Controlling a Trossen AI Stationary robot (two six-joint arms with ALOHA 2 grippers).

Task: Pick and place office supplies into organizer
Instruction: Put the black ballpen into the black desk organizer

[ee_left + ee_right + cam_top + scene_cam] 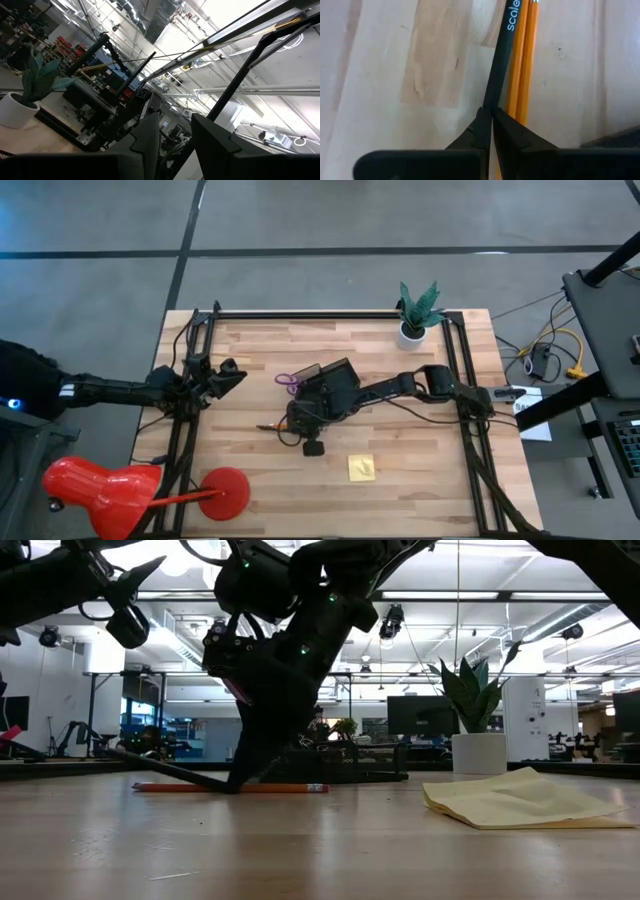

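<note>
At 9 o'clock on the surface point(420, 490), the left gripper point(235, 375) hovers with its fingers point(150, 137) parted and nothing between them. Near the centre, the right gripper point(491, 117) is down at the wood, clenched on a thin black pen point(501, 47); two orange pencils lie side by side just beside the pen, touching it along its length. The black organizer point(335, 375) sits just at 12 o'clock of this gripper, partly hidden by the arm, so I cannot tell its contents. Purple-handled scissors point(287, 380) lie at its 9 o'clock side. A yellow sticky-note pad point(361, 468) rests at 5 o'clock, a white potted plant point(414, 315) at 1 o'clock.
</note>
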